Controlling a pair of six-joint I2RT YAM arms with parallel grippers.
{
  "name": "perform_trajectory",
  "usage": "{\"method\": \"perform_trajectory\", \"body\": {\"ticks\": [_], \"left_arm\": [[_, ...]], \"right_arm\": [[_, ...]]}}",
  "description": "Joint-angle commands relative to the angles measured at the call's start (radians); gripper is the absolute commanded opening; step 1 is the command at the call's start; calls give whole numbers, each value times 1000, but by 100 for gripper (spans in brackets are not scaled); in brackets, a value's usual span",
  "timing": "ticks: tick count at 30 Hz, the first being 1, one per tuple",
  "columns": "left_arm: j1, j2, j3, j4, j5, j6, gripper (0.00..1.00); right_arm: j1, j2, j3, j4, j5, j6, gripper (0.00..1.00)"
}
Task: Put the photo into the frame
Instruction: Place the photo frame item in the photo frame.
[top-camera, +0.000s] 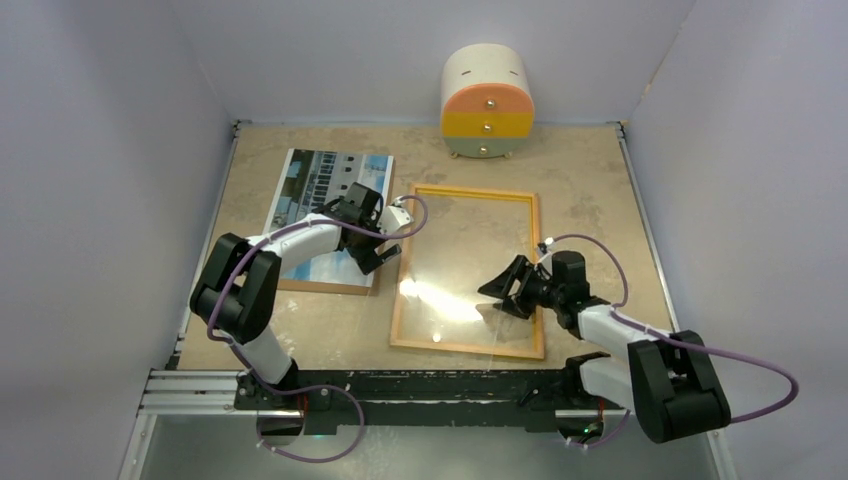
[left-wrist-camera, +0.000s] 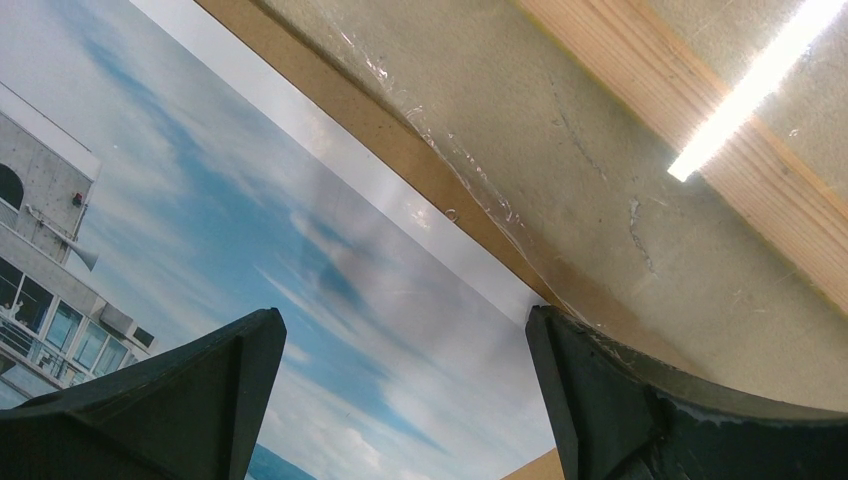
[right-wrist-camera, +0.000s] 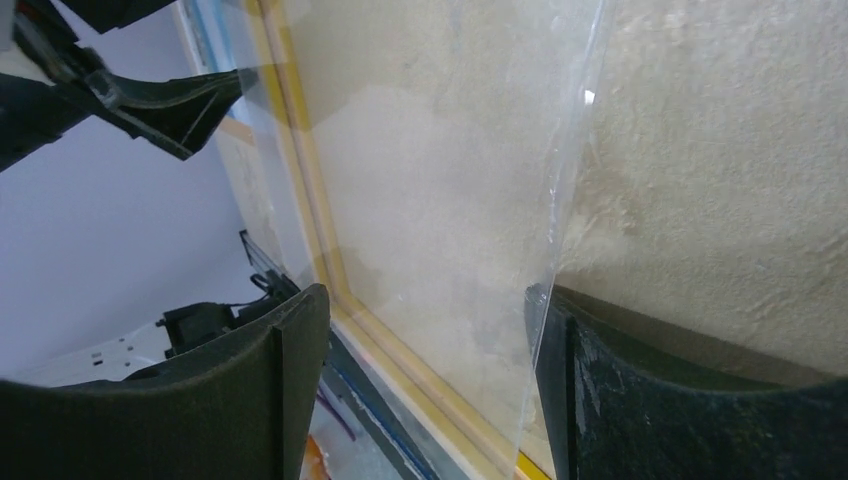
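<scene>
Slippage threatens — left gripper (left-wrist-camera: 400, 335), jaws apart, hovers over the photo (top-camera: 320, 185) flat on its brown board (top-camera: 320, 287) beside the frame (top-camera: 470, 190); right gripper (top-camera: 492, 298), also apart, may nudge the clear pane (top-camera: 455, 265) askew.

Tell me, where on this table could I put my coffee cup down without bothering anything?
Best: the bare table right of the frame, between the drawer cabinet and the wall. A narrower strip lies behind, between photo and frame. Crowded: the left fingers over the photo's edge, the right fingers over the frame's glass.
</scene>
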Motion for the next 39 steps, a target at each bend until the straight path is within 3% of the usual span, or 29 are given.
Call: {"method": "perform_trajectory", "body": {"ticks": [1, 7, 13, 15, 18, 19, 23, 31, 39], "left_arm": [[-8, -16, -6, 20, 55, -29, 100], [-11, -22, 6, 9, 66, -36, 100], [-18, -24, 15, 1, 68, -38, 100], [-19, -24, 19, -2, 68, -38, 100], [-22, -22, 21, -3, 65, -39, 100], [-22, -22, 23, -3, 64, -39, 100], [-25, -20, 32, -2, 57, -43, 100], [-25, -27, 55, -8, 21, -36, 100], [-24, -21, 74, 2, -12, -43, 100]], "right_arm": [[8, -54, 5, 139, -67, 62, 72], [8, -109, 22, 142, -62, 39, 57], [7, -115, 144, -116, 15, -109, 40], [7, -103, 181, -167, 34, -146, 29], [5, -53, 229, -203, 3, -199, 3], [5, -34, 243, -213, -14, -220, 0], [4, 9, 256, -225, -21, -249, 0], [-3, -57, 319, -402, 167, -326, 0], [-7, -21, 414, -548, 246, -410, 0]]}}
